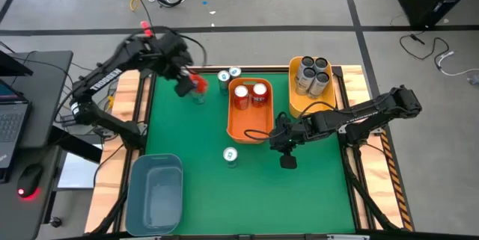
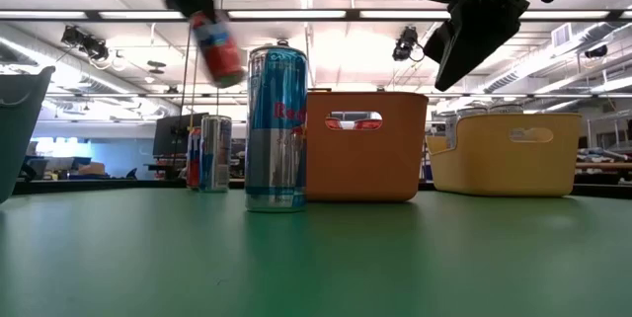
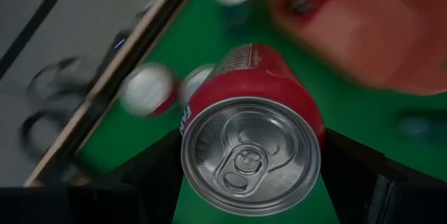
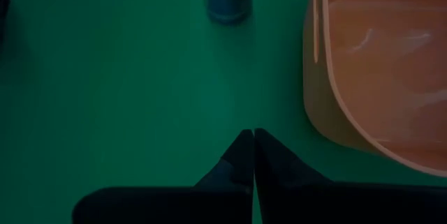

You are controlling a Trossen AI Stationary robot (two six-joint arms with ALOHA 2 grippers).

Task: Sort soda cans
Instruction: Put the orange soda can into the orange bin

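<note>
Left gripper (image 1: 188, 83) clamping a red soda can (image 1: 197, 84), holding it tilted in the air above the green table (image 1: 202, 195), near its far-left corner; in the left wrist view, dark fingers (image 3: 150, 175) pressing both sides of the can, silver top (image 3: 250, 155) facing the camera. Standing upright near the far edge, just left of the orange bin (image 1: 251, 129): two teal-blue cans with white tops (image 1: 228, 76). Possibly another can below the lifted one, though blurred in the wrist view and hard to confirm. Sitting inside the orange bin, at its far end: two red cans (image 1: 250, 94). Filling the far end of the yellow bin (image 1: 299, 105), by the far-right corner: four dark grey cans (image 1: 312, 74). Standing alone mid-table, just past the near end of the orange bin: one teal-blue Red Bull can (image 1: 230, 155). Resting at the near-left corner: a blue bin (image 1: 153, 191). Right gripper (image 1: 287, 159) hovering over the table just right of the orange bin's near end, fingers pressed together, gripping nothing.
</note>
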